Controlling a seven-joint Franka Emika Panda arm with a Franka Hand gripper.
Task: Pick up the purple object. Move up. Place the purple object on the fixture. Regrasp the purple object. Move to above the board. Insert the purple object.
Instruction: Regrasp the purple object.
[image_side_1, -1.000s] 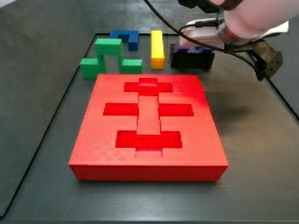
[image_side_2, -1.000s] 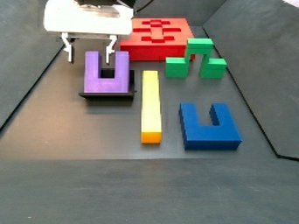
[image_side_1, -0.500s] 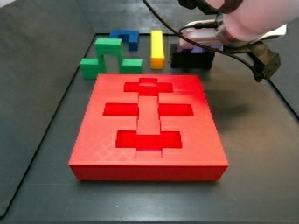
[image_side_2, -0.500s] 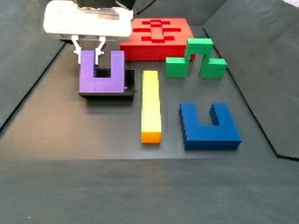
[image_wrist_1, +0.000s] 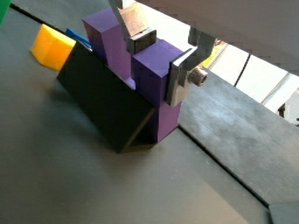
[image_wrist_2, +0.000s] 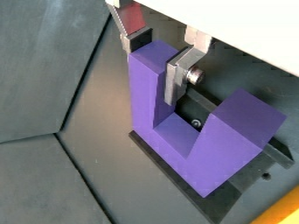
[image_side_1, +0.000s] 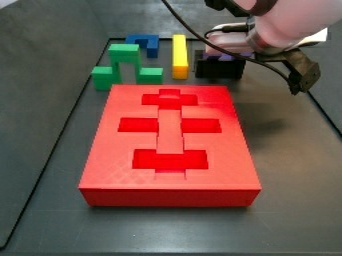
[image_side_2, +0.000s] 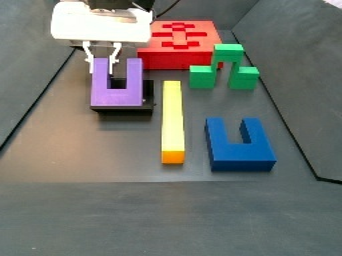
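Note:
The purple object (image_side_2: 119, 96) stands upright on the black fixture (image_side_2: 123, 109), its two arms pointing up. My gripper (image_side_2: 103, 63) comes down from above and is shut on one arm, with a silver finger on each side of it. Both wrist views show the purple object (image_wrist_1: 149, 92) (image_wrist_2: 222, 140) with the gripper (image_wrist_1: 163, 54) (image_wrist_2: 158, 54) pinching that arm near its top, over the fixture (image_wrist_1: 100, 101) (image_wrist_2: 216, 203). The red board (image_side_1: 114, 170) (image_side_2: 167, 58) lies flat beyond the fixture. In a side view my arm hides part of the purple object.
A yellow bar (image_side_2: 171, 120) lies beside the fixture. A blue U-shaped block (image_side_2: 238, 145) sits further out. Green blocks (image_side_2: 221, 65) stand next to the board. Dark walls slope up around the floor.
One second ago the fingers stood wide apart over the purple object. Then they closed on one arm, and nothing has moved since.

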